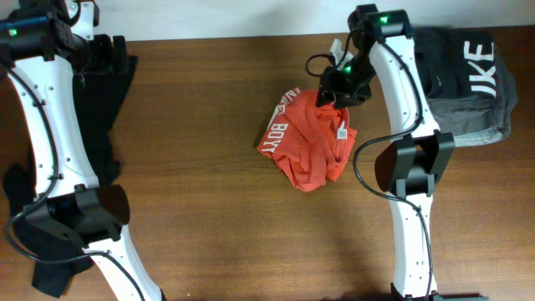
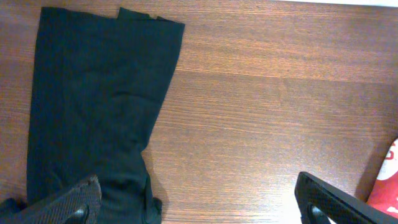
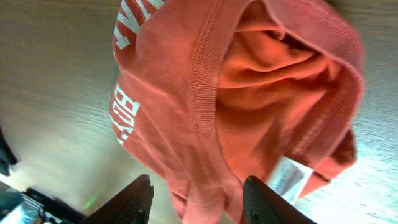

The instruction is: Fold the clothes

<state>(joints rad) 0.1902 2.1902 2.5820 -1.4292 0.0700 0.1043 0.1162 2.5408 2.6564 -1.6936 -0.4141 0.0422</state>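
Surface: brown wood-grain table (image 1: 209, 125)
Centre-right: orange-red T-shirt (image 1: 305, 142), crumpled heap, white lettering showing
Left side: black garment (image 1: 117, 84), long, lying flat
Far right corner: dark grey garment (image 1: 468, 75), white letters

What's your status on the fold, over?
Left gripper open above black garment. Right gripper jaws apart over orange-red T-shirt, bunched, unfolded. Grey garment beside right arm, clear of shirt.

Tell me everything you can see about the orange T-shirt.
The orange-red T-shirt is a crumpled heap, not folded, near the middle of the brown wooden table. It looks like soft cotton knit, with a ribbed collar, white lettering along one edge and a white label inside. The right gripper is over its far edge, fingers apart.
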